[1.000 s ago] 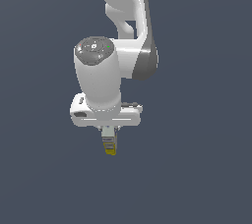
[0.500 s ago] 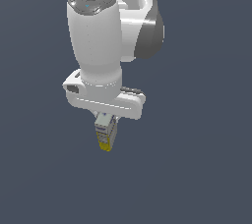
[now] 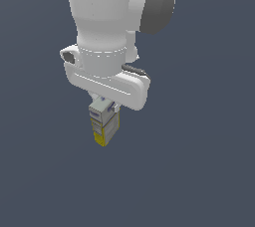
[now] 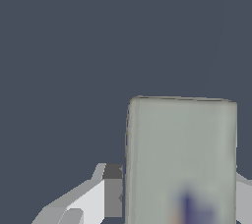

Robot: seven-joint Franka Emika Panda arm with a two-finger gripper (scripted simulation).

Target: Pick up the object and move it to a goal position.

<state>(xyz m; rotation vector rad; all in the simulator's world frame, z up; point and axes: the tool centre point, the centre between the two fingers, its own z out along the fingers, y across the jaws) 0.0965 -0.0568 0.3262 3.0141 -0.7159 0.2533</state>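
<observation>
One arm [image 3: 114, 17] fills the upper middle of the exterior view against a plain dark ground. Its gripper [image 3: 105, 121] points down and pinches the box [image 3: 103, 130] between its fingers, just below centre of the frame. The box hangs upright, its yellow-edged end lowest. In the wrist view the box [image 4: 181, 159] looms pale grey in the lower right, one finger [image 4: 112, 191] touching its side.

We are pointing our wrist straight down, our pincer [image 3: 104, 121] clamping the small box [image 3: 103, 130] between its fingers.
</observation>
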